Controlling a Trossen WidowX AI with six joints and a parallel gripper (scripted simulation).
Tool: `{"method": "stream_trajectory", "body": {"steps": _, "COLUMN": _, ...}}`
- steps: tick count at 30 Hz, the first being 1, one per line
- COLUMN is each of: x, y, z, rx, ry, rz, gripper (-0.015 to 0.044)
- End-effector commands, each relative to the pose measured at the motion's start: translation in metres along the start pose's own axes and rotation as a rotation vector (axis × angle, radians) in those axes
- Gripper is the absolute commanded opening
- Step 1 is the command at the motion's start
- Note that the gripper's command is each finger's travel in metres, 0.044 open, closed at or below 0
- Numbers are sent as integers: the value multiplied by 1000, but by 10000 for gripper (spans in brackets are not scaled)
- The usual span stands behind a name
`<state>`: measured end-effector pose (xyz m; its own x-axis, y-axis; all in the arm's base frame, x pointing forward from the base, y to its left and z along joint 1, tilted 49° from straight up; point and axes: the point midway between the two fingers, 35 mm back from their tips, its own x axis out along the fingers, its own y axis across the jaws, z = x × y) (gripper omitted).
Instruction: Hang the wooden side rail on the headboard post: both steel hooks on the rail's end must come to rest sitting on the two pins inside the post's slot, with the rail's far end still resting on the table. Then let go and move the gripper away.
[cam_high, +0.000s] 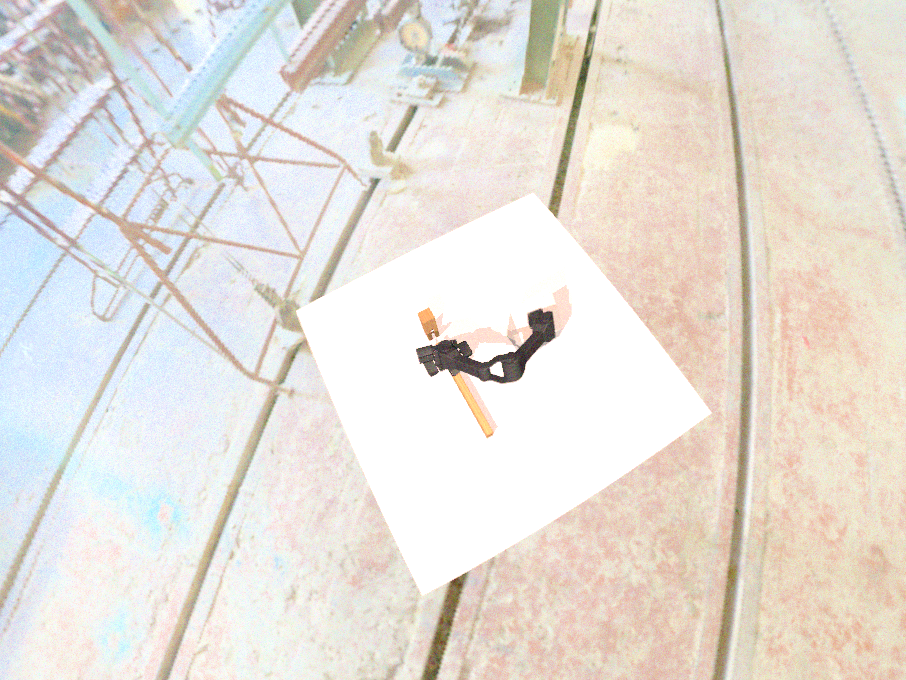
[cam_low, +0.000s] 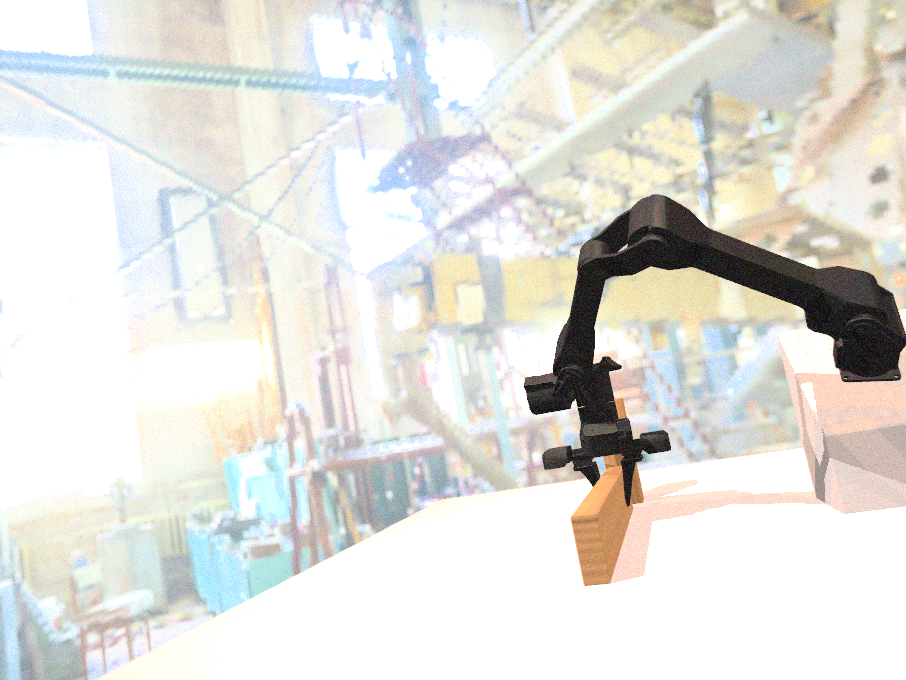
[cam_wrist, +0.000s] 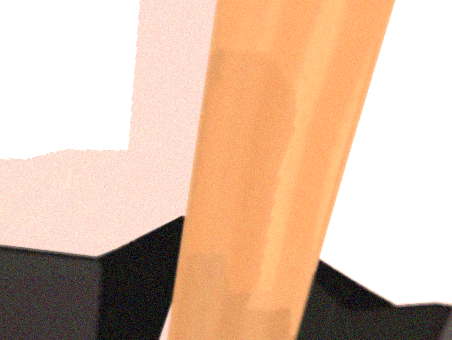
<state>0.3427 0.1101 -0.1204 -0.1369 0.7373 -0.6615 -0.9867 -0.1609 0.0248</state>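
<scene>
The wooden side rail (cam_high: 474, 406) (cam_low: 616, 527) (cam_wrist: 270, 150) stands on its narrow edge, in line with the headboard post or nearly so. Its far end is at or very near the table top. My gripper (cam_high: 443, 360) (cam_low: 613, 491) (cam_wrist: 245, 300) points down and is shut on the rail, near the rail's post end. The upright wooden post (cam_high: 426, 319) (cam_low: 638, 490) stands just beyond the gripper. Small pale metal bits show between post and gripper in the top view. The gripper hides most of the hook end. Whether the hooks touch the pins cannot be told.
The white table (cam_high: 585, 439) (cam_low: 439, 622) carries everything. The arm's base stands on a pale block (cam_low: 841, 395) at the right in the exterior view. The black arm (cam_high: 512, 365) (cam_low: 761, 267) arches from it over to the rail.
</scene>
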Motion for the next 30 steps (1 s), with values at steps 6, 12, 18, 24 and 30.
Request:
{"method": "stream_trajectory", "body": {"steps": 6, "x": -3, "y": -1, "z": 0, "rx": -11, "ry": 1, "rz": -2, "gripper": 0}}
{"method": "stream_trajectory", "body": {"steps": 12, "x": -4, "y": -1, "z": 0, "rx": -11, "ry": 1, "rz": -2, "gripper": 0}}
{"method": "stream_trajectory", "body": {"steps": 18, "x": -5, "y": -1, "z": 0, "rx": -11, "ry": 1, "rz": -2, "gripper": 0}}
{"method": "stream_trajectory", "body": {"steps": 24, "x": -6, "y": -1, "z": 0, "rx": -11, "ry": 1, "rz": -2, "gripper": 0}}
{"method": "stream_trajectory", "body": {"steps": 30, "x": -7, "y": -1, "z": 0, "rx": -11, "ry": 1, "rz": -2, "gripper": 0}}
